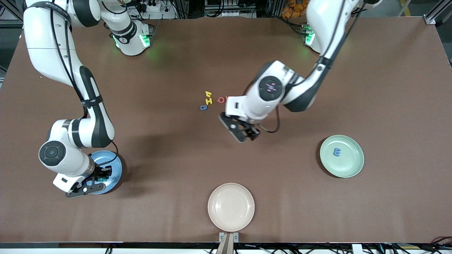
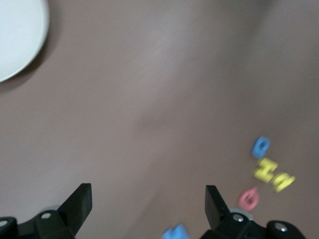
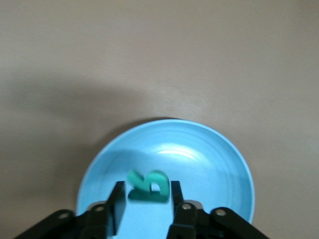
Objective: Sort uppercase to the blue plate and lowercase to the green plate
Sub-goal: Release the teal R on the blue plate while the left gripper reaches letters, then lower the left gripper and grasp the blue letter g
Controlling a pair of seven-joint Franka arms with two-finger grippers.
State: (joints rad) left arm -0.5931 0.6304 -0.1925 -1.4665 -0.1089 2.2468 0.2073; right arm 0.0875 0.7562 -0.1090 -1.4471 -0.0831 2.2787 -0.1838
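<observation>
My right gripper [image 3: 147, 199] hangs low over the blue plate [image 3: 224, 164], which sits near the right arm's end of the table [image 1: 116, 165]. A teal-green R [image 3: 148, 186] stands between its fingers, which are a little wider than the letter, with a gap on one side. My left gripper [image 2: 148, 199] is open over bare table [image 1: 242, 132] beside the loose letters: a light blue rounded letter [image 1: 203, 107], a yellow H [image 1: 209, 101], a thin yellow letter [image 1: 208, 94] and a red Q [image 1: 221, 100]. A blue letter [image 2: 175, 233] lies under the left gripper. The green plate [image 1: 356, 165] holds one blue letter [image 1: 337, 152].
A cream-white plate [image 1: 231, 206] sits at the table edge nearest the front camera, midway between the two coloured plates. The left arm's wrist hides part of the table next to the red Q. A pinkish-red letter [image 1: 227, 97] peeks out at the arm's edge.
</observation>
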